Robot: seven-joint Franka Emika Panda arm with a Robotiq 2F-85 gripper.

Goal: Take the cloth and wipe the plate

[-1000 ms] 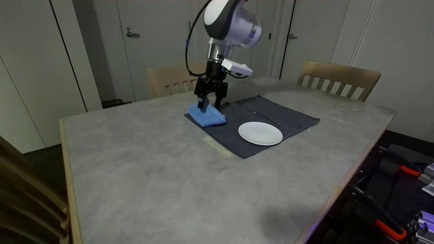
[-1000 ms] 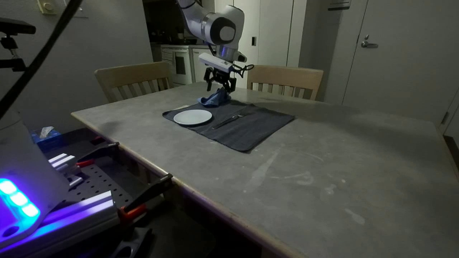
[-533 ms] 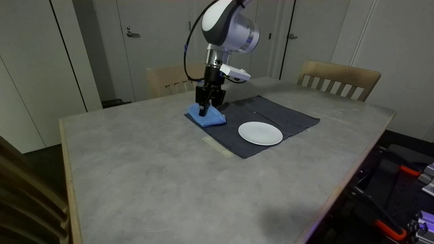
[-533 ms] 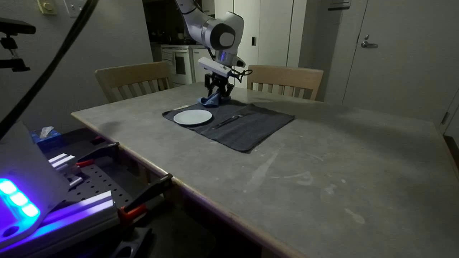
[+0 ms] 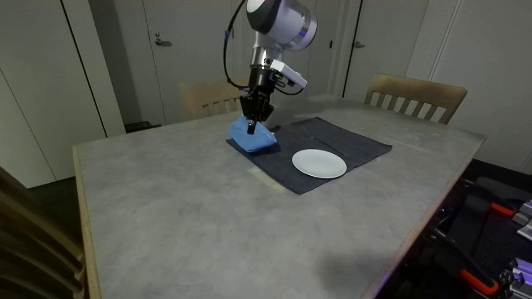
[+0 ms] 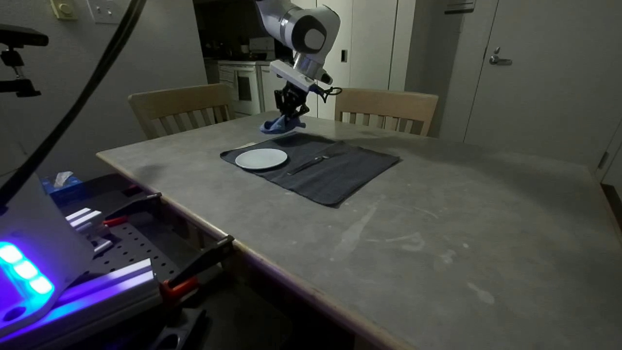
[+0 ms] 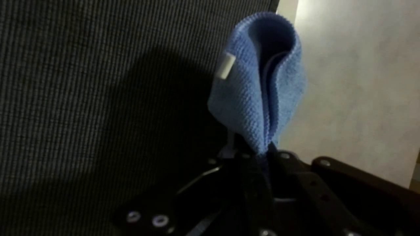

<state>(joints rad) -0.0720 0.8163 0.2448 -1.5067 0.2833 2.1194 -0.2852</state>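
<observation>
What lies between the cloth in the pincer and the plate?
Only a bare stretch of the dark grey mat separates cloth from plate, in an exterior view.

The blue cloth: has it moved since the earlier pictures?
Yes: in an exterior view, the blue cloth has risen and shifted slightly toward the picture's left, judged against the unmoved dark mat.

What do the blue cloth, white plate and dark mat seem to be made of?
The blue cloth: soft, matte textile, perhaps microfibre, by its pebbled surface and folds.
The white plate: smooth, plain white face suggests glazed ceramic, though plastic is possible.
The dark mat: matte woven fabric, by its ribbed threads.
</observation>
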